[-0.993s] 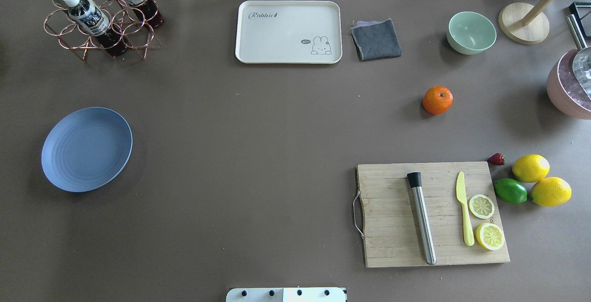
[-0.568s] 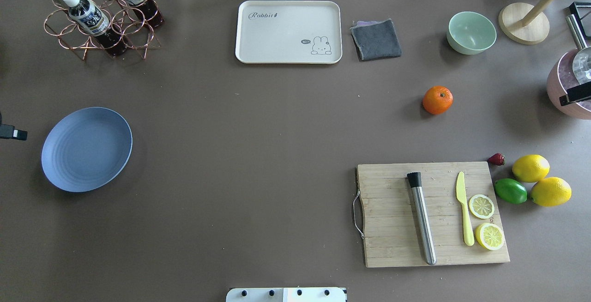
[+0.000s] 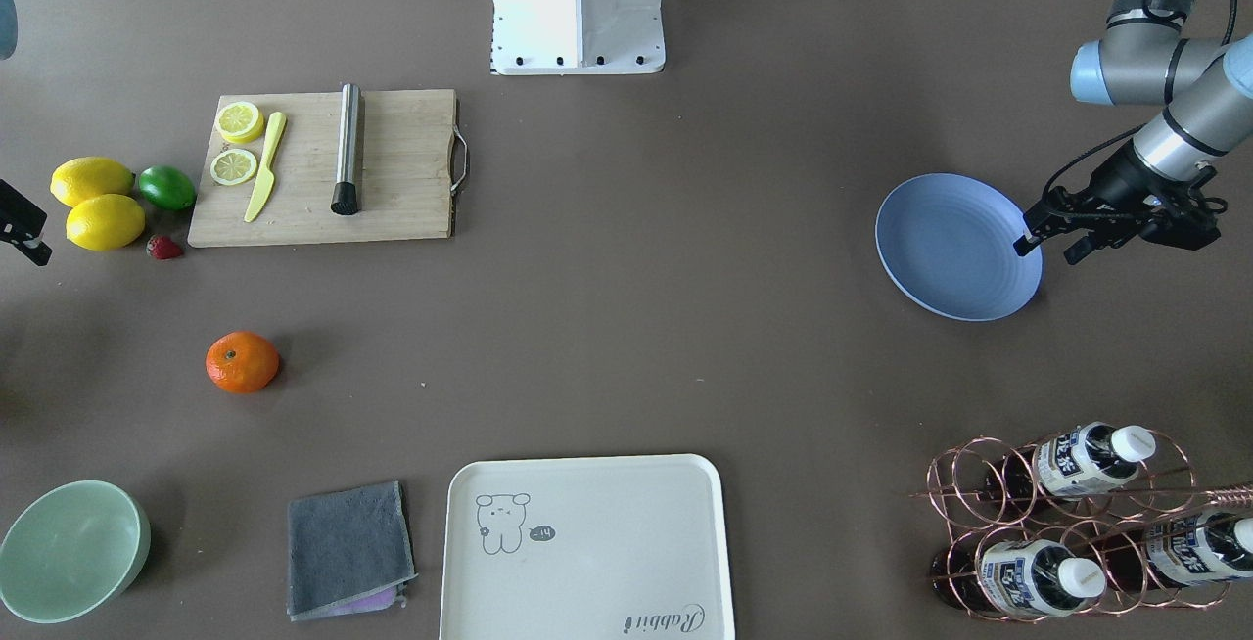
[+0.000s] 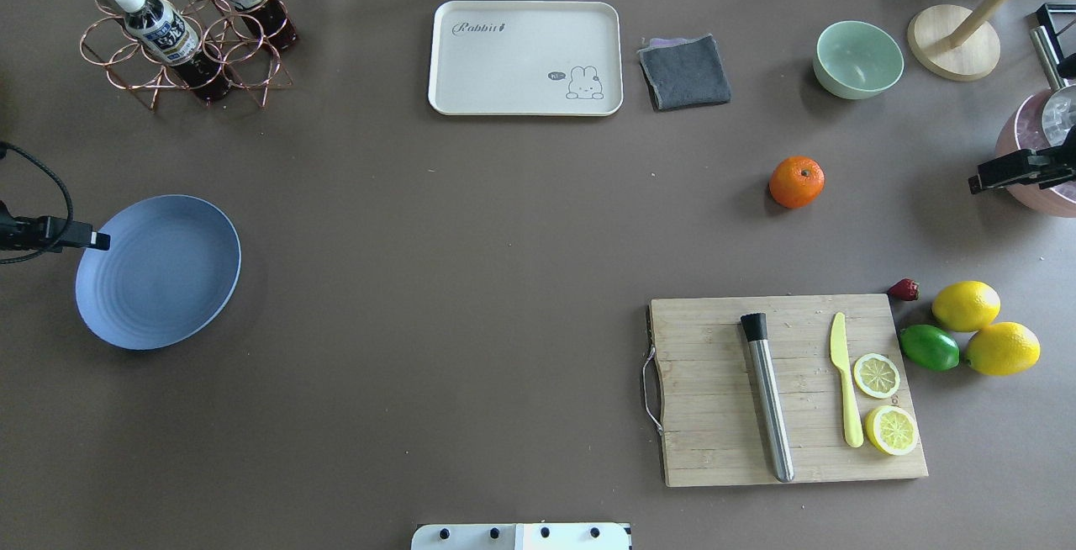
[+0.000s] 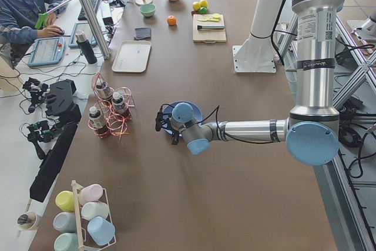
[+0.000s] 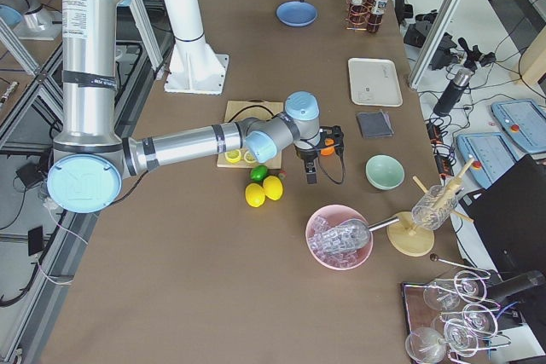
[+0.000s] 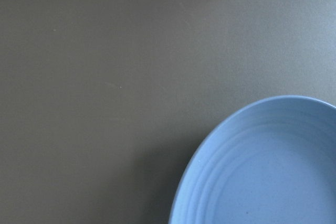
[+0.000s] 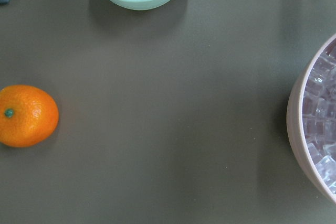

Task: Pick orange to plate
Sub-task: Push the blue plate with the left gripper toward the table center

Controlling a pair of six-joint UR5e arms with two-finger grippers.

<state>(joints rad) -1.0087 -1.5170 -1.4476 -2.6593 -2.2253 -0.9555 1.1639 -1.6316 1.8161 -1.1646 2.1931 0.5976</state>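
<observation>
The orange (image 4: 796, 182) lies on the brown table, right of centre, between the green bowl and the cutting board; the right wrist view has the orange (image 8: 27, 115) at its left edge. Far left lies the blue plate (image 4: 158, 272), with nothing on it. My left gripper (image 3: 1049, 247) hovers at the plate's (image 3: 954, 247) outer rim, its fingers apart and nothing between them. At the table's right edge, well right of the orange and beside the pink bowl, my right gripper (image 4: 979, 182) looks open and holds nothing. The left wrist view shows only the plate's rim (image 7: 210, 150) and bare table.
A cutting board (image 4: 714, 449) bearing a steel muddler, a yellow knife and lemon slices lies near right. Beside it are two lemons (image 4: 967, 306), a lime (image 4: 929, 347) and a strawberry. Far side: green bowl (image 4: 857, 58), grey cloth, cream tray (image 4: 525, 58), bottle rack (image 4: 181, 37). A pink ice bowl (image 4: 1021, 176) stands right.
Both arms have come into the overhead view from the table's ends: the left gripper up to the plate's left rim, the right gripper inward past the pink bowl. The orange has not moved.
</observation>
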